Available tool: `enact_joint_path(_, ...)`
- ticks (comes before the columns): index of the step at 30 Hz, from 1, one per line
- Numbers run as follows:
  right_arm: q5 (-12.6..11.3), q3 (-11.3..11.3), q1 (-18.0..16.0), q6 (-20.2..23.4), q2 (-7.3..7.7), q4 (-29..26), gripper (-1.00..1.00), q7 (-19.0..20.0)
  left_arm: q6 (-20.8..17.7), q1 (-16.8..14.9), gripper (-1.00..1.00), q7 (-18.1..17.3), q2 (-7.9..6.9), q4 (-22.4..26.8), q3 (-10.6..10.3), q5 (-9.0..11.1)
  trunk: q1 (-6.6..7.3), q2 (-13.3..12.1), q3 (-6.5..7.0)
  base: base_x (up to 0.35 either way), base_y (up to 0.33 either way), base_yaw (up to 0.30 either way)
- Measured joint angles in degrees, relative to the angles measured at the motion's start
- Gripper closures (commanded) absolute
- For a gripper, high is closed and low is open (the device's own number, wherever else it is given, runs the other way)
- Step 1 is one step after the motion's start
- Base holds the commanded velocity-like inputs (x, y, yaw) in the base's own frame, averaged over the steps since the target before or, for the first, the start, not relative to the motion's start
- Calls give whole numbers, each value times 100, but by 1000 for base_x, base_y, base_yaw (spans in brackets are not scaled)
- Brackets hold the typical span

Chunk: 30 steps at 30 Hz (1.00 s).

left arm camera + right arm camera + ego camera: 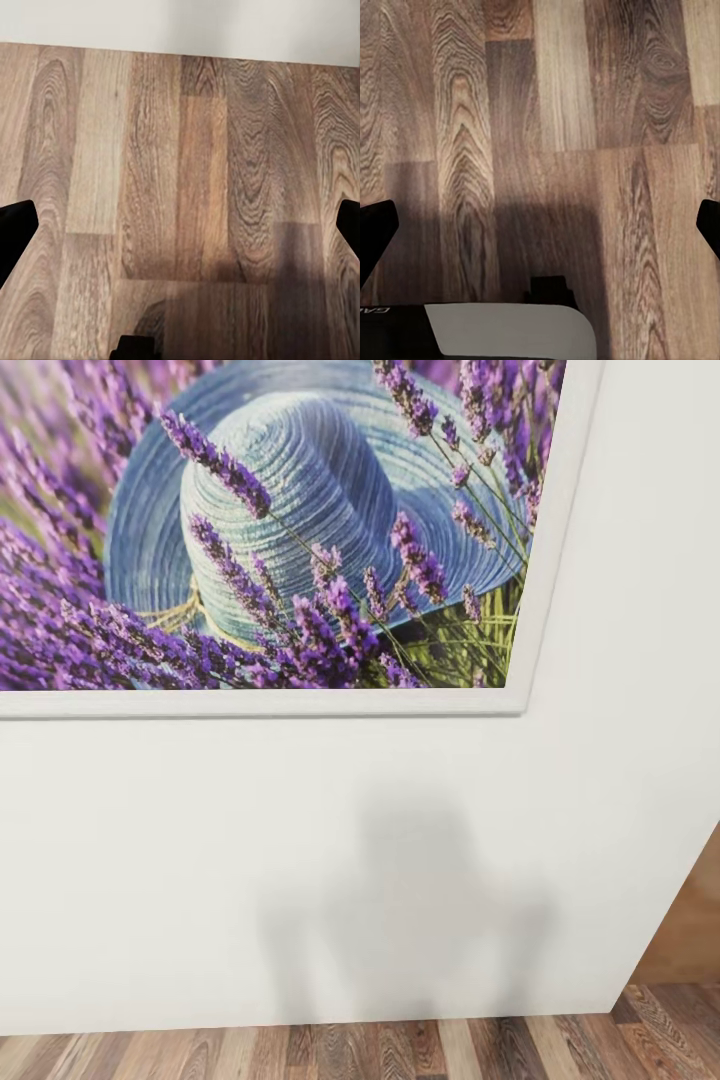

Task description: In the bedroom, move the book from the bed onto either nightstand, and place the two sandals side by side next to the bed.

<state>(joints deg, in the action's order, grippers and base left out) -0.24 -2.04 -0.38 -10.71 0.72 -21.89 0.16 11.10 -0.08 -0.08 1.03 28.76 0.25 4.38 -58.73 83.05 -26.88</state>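
Left gripper [180, 225]: the two dark fingertips sit at opposite edges of its wrist view, spread wide, with nothing between them but wood-plank floor [180, 187]. Right gripper [540, 225]: same condition, fingertips far apart and empty over floor, with a white-and-black part of the robot's own body [502, 330] at 6 o'clock in that view.

Outward from the tools, the left wrist view takes in the foot of a white wall [180, 26] at 12 o'clock. In the head view, that wall [350, 860] stands close ahead and carries the robot's shadow [410, 920]. A white-framed picture [280, 530] of a blue straw hat among lavender hangs from 9 to 12 o'clock. A strip of floor [350, 1050] runs along 6 o'clock, and the wall's corner falls away at about 4 o'clock, possibly toward an opening, though that edge is too cropped to confirm.

The book, bed, nightstand and sandals cannot be located from here.

Judgement: this is a travel step. Good practice is to turn the base away from the wall, keep both arms tucked and low, and bring the head round until the bed is found before committing to any reach.
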Motion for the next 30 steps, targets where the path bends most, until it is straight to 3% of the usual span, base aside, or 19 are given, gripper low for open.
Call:
enact_joint_path(10, 2, -3, -1, 0, 0, 0, -100, 0, 11, -1, -100, 0, 0, -3, 0, 7, 0, 0, 0, 0, 0, 65)
enact_joint_path(30, 8, 5, 0, 0, 0, 6, -100, 0, 14, -2, -100, 0, 0, -3, 0, 8, 0, 0, 32, 0, 0, 277)
